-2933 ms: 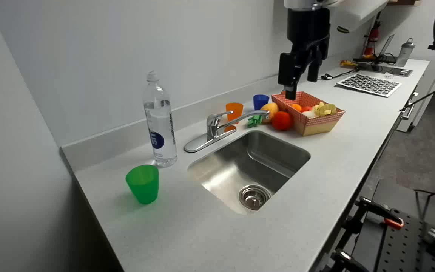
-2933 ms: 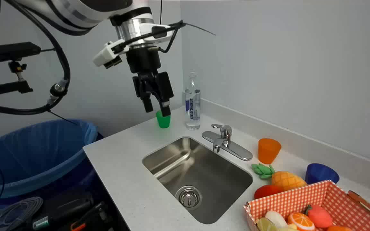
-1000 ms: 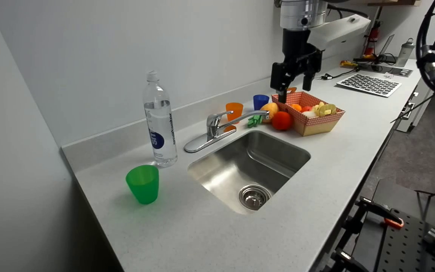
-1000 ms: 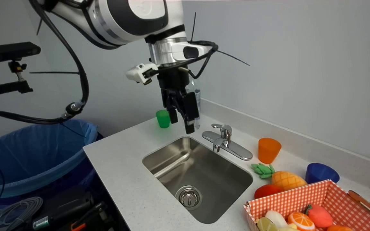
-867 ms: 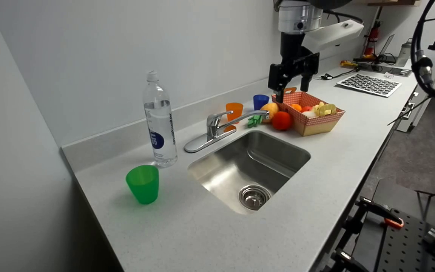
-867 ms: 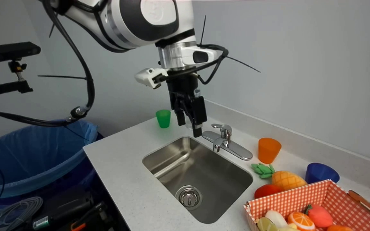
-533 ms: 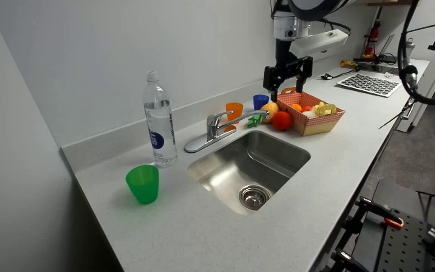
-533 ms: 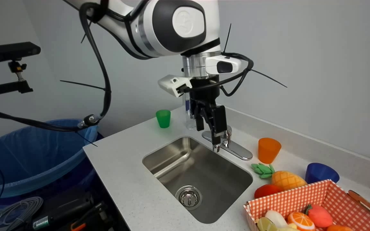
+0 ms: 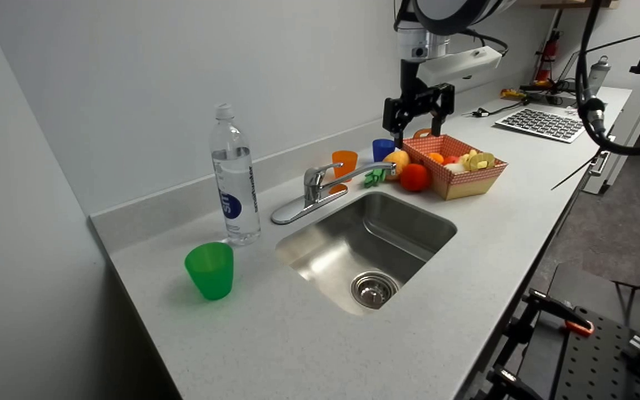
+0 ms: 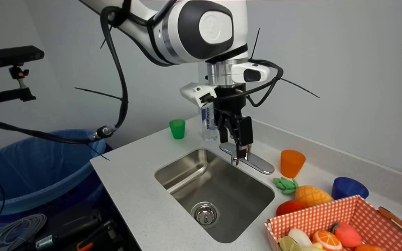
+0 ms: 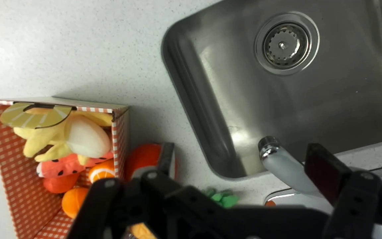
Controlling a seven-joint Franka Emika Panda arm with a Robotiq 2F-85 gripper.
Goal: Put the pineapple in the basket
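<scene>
End effector [image 9: 416, 135] spread and aloft, pineapple [image 10: 313, 196] just beside the basket [image 10: 326, 217], contact between these two unclear.

In an exterior view, the tool [image 10: 232, 146] now hangs lower than before and nearer the pineapple [image 10: 307, 194], no longer overlapping the green cup [image 10: 177, 129] but partly hiding the faucet [image 10: 258, 163].

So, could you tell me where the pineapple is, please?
In an exterior view, the pineapple lies on the counter right of the sink, between the orange cup and the basket.
</scene>
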